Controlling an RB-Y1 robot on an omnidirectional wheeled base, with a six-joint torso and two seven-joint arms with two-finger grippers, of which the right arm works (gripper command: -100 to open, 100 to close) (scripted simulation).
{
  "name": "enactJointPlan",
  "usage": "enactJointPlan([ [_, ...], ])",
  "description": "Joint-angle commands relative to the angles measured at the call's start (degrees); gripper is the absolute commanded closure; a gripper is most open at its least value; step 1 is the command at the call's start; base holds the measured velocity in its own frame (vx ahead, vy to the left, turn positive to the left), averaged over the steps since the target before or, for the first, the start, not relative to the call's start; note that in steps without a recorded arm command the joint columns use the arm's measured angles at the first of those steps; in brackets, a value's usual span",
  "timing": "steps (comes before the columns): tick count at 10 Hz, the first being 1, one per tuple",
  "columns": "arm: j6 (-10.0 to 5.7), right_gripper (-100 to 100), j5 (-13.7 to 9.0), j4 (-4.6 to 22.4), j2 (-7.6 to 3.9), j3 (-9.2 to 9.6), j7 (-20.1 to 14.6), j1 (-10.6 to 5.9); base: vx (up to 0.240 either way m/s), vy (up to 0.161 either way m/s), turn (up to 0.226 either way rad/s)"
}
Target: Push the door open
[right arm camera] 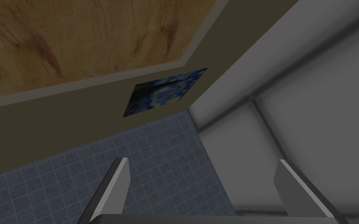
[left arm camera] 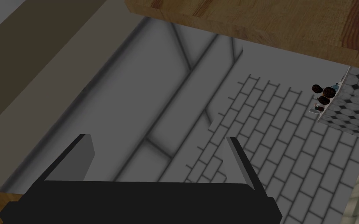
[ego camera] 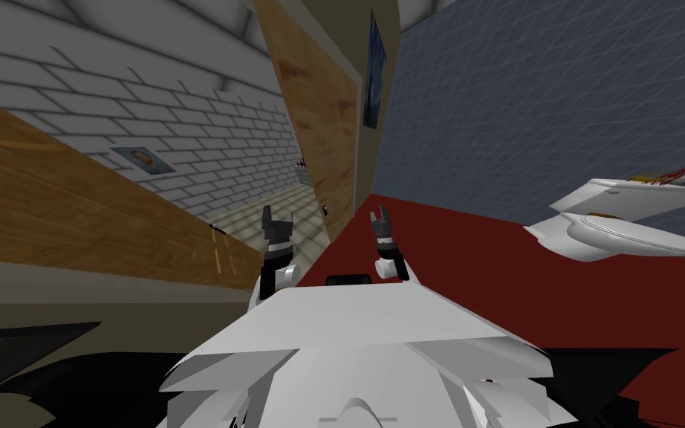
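Two things matter for the push, I'd say: contact on the flat of the door [ego camera: 322, 126] well out from the hinge side, i.e. toward its free left edge, and force straight into the face, not along it. The thin blade fingers [left arm camera: 83, 155] could slip off the edge or catch in the gap, so better to press w/ a broad part of the hand or forearm and let the base do the travel.

The door is the wood-grain leaf centre-far, just left of a beige wall strip [ego camera: 365, 148] w/ a blue painting [ego camera: 374, 70]. It looks ajar already: left of its free edge a room w/ a grey brick wall [ego camera: 207, 148] and chequered floor [ego camera: 281, 215] shows through. A small dark fitting [ego camera: 326, 209] low on the leaf is prob. the handle. Step in hand, by my guess: widen the opening enough to pass.

Pose: both forearms are tucked in close, pointing fwd. Left gripper [ego camera: 276, 218], fingers spread w/ nothing between, points into the opening, betw. the door's edge and a second wooden panel [ego camera: 73, 215] at far left; apart from both as far as I can tell. Right gripper [ego camera: 380, 217], likewise spread and empty, is over the red floor [ego camera: 482, 267] just right of the door's foot, aimed up at the door face and frame [right arm camera: 97, 83]; whether it touches the leaf can't be told. A toilet [ego camera: 616, 230] stands well apart on the right by the blue tiled wall [ego camera: 556, 96].
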Motion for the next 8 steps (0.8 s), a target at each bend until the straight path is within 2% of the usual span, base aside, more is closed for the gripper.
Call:
enactJointPlan([
  [1, -0.15, -100, 0.1, 2.0, 0.07, 1.51, -0.03, -1.1, 0.091, 0.006, -0.017],
  [8, -1.99, -100, 0.22, 10.37, -0.76, 7.98, -0.88, -4.39, 0.1, 0.003, -0.016],
])
